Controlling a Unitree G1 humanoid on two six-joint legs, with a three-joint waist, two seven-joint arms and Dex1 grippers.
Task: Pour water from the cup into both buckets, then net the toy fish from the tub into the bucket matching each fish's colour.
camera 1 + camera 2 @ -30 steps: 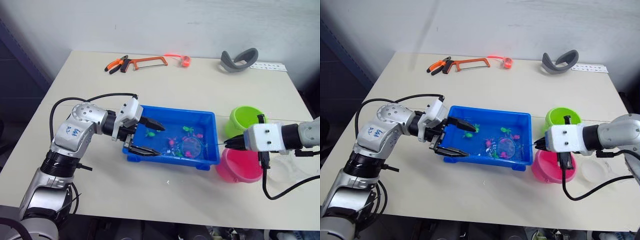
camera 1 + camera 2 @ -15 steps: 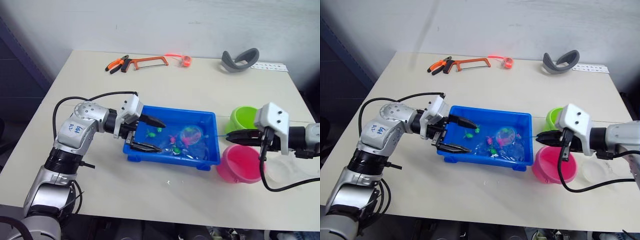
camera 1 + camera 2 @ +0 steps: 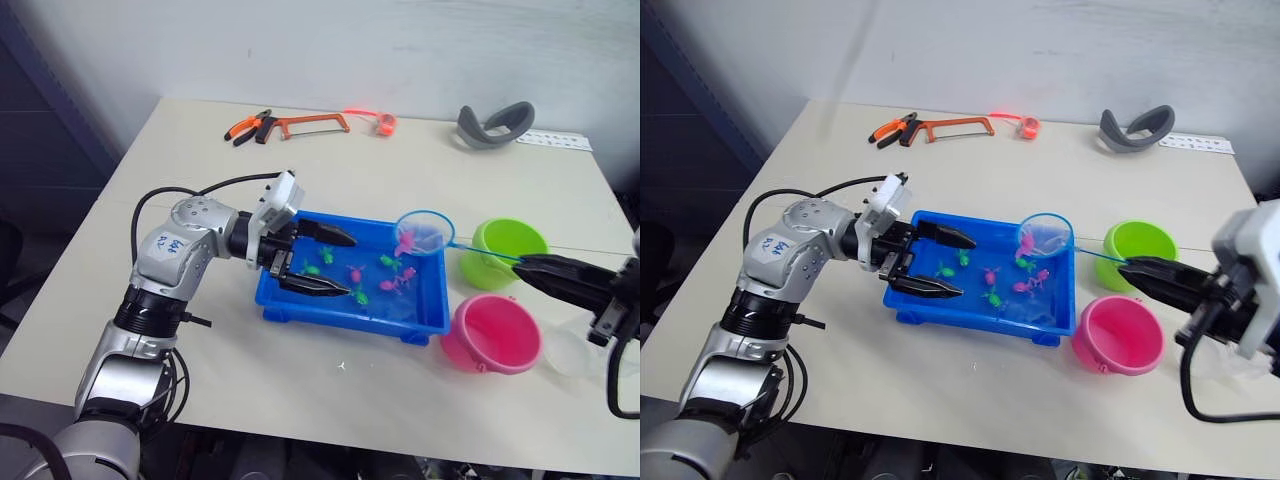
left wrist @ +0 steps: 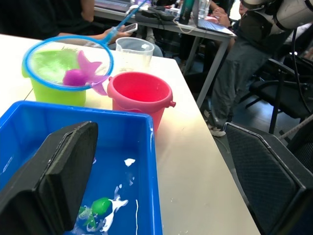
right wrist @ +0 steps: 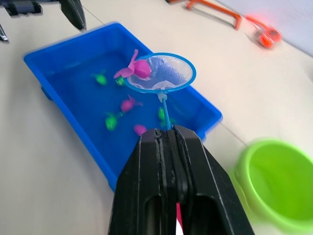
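Light-blue round hoop of the net (image 3: 423, 232) hangs above the far right corner of the glossy blue tub (image 3: 300, 312), a pink fish (image 5: 139, 68) in its mesh; right gripper (image 5: 168, 142) pinches the thin handle. Left gripper (image 3: 322, 262) spreads wide across the tub's left wall. Pink bucket (image 3: 496, 334) and lime bucket (image 3: 510, 246) stand just right of the tub, clear cup (image 3: 570, 352) beyond.

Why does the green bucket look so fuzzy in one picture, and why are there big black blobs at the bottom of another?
Right wrist view: the green bucket sits at the edge and smears, while the net with its pink fish looks sharper. Left wrist view: the black blobs are the left tool's own fingers, very close to the lens. Left eye view: the tub looks crisp.
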